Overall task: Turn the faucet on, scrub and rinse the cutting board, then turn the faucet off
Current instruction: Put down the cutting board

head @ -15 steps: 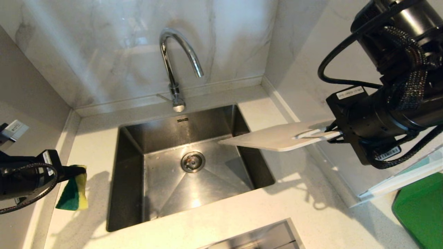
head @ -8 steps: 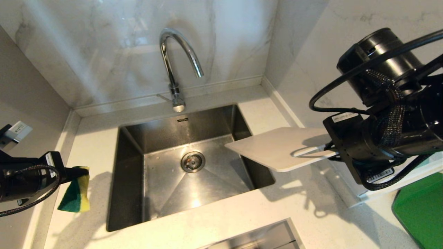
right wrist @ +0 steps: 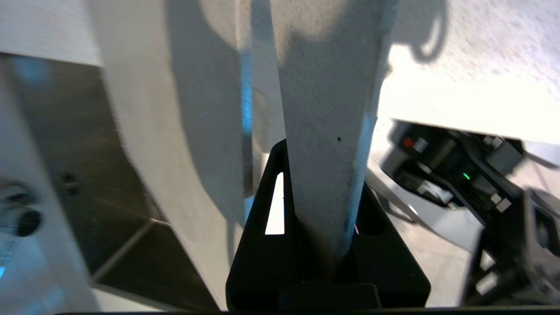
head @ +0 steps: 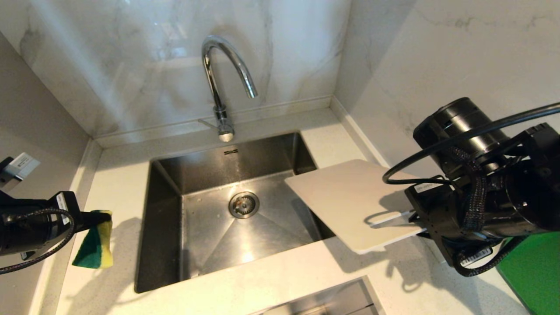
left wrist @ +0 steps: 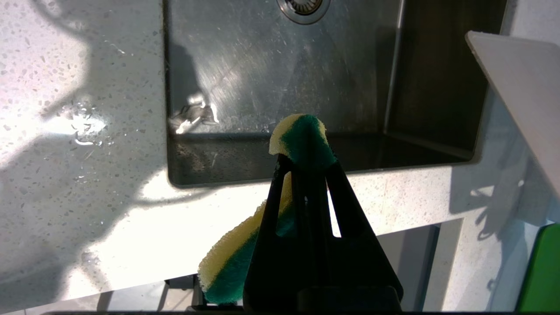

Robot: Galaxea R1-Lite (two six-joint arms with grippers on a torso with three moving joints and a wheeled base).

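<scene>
Cutting board (head: 350,201) clamped at handle end by right gripper (head: 418,223), long axis slanting toward steel sink (head: 166,175), far corner overhanging basin, left gripper (head: 89,218) pinching green-yellow sponge (head: 94,247) beside sink, basin holding only drain strainer (head: 243,204).

no legible text, arm labels unreadable

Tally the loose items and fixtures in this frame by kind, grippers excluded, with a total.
Faucet: 1
Sink: 1
Cutting board: 1
Sponge: 1
Green mat: 1
Total: 5
</scene>
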